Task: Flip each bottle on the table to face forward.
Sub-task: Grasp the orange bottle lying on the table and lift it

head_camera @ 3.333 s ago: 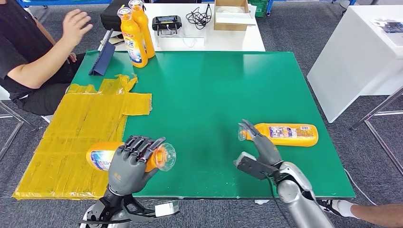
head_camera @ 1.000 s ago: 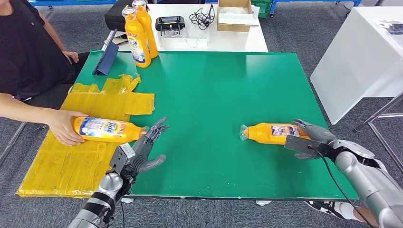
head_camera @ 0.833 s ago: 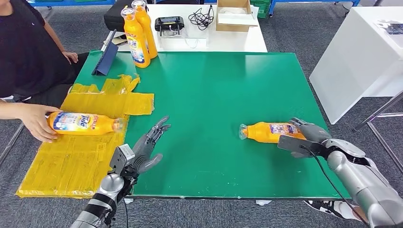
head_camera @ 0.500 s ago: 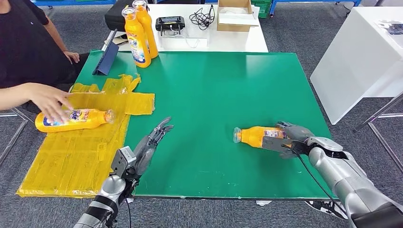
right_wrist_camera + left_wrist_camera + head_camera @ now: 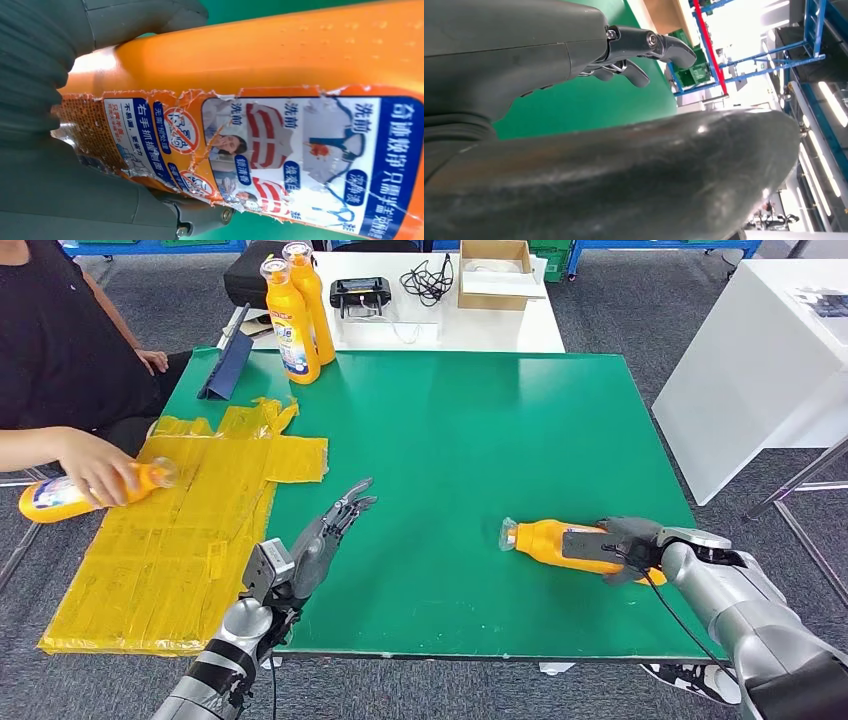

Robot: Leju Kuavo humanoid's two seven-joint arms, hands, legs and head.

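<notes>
honestly the risky bit is the grip on the lying bottle (image 5: 545, 539) near the right front part of the green table (image 5: 450, 420). it's wrapped by the right hand (image 5: 622, 546) around its base end, cap pointing toward the table's middle, and in the right wrist view the torn back label (image 5: 260, 150) is seen facing up between thumb and fingers, so the flip isn't judged done yet. a smooth rounded plastic body held only at one end could easily be rolled out of the fingers when it's turned, and the peeling label gives a poor surface to be gripped on. if it's turned too fast, it could get skidded across the slick green top toward the front edge, which is near.

the left hand (image 5: 318, 540) is held up over the front left part of the table with fingers spread and nothing in it, just beside the yellow taped patch (image 5: 180, 530). another orange bottle (image 5: 70, 492) is being held by a person's hand (image 5: 95, 465) at the far left, past the patch's edge, so a reach over there could end in contact with that person. two more upright bottles (image 5: 298, 312) are parked at the far left corner, well apart from both hands.
</notes>
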